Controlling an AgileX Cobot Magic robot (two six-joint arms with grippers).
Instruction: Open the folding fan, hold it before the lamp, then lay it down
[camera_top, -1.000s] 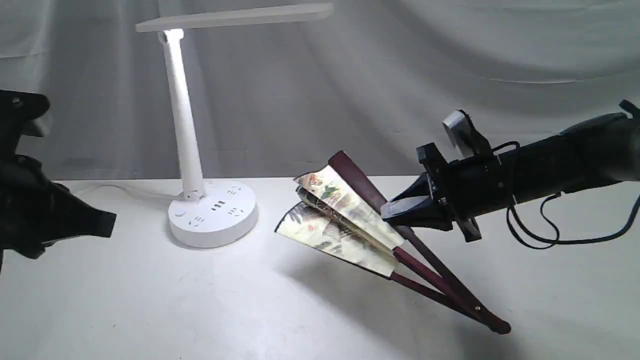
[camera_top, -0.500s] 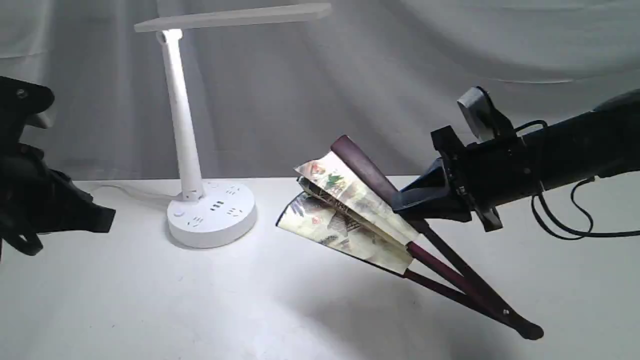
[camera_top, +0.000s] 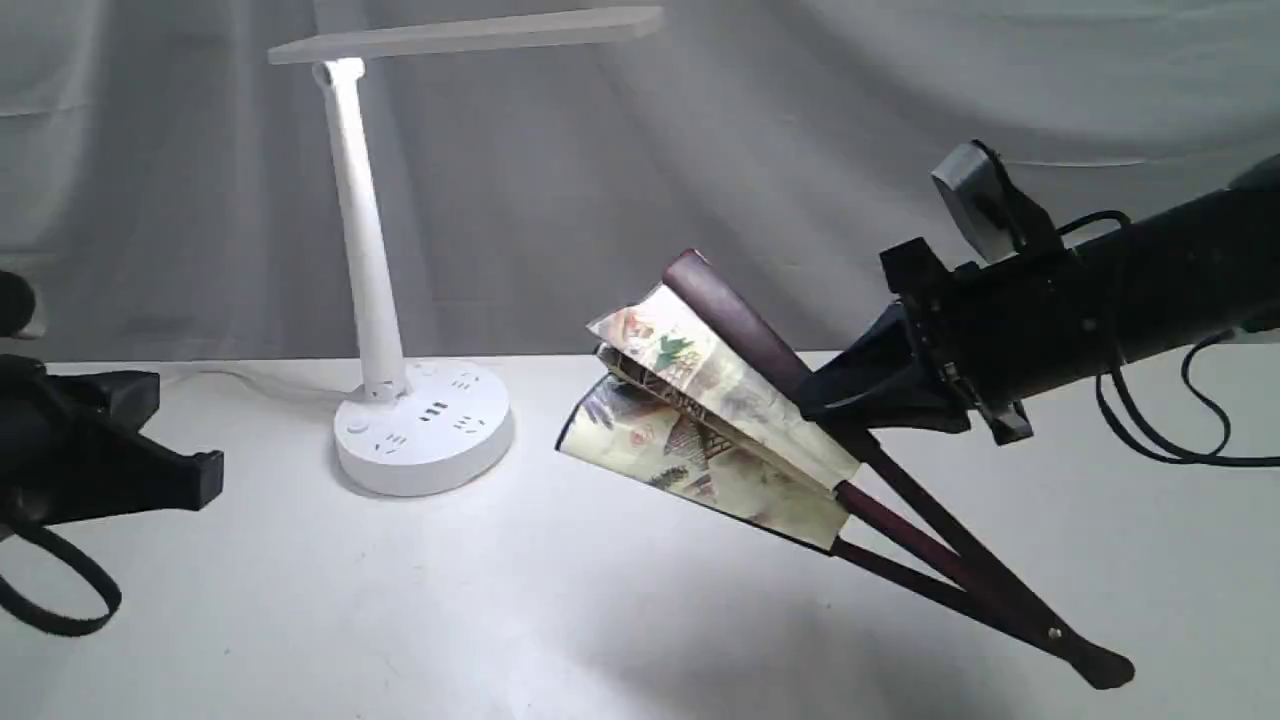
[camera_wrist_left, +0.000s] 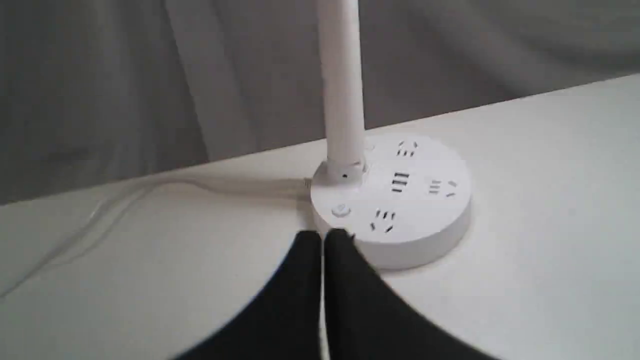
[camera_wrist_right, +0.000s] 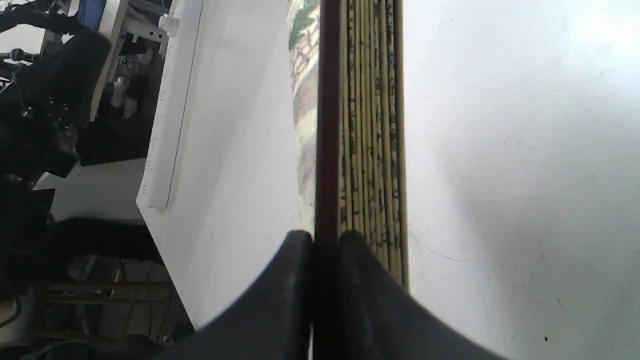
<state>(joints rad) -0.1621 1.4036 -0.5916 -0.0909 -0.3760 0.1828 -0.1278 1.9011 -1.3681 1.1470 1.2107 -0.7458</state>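
Note:
The folding fan hangs partly spread above the table, right of centre, its painted cream leaf toward the lamp and its pivot end low at the right. My right gripper is shut on the fan's upper maroon guard, with the folded pleats beside it. The white lamp stands at the back left, lit, with its round base and flat head. My left gripper is at the far left, apart from the fan, its fingers pressed together on nothing, pointing at the lamp base.
A grey cloth backdrop hangs behind the white table. The lamp's white cable trails along the back of the table toward the left. The table's edge shows in the right wrist view.
My right gripper has carried the fan up and to the right, and the pivot end has swung further right. My left gripper has turned while staying in nearly the same place.

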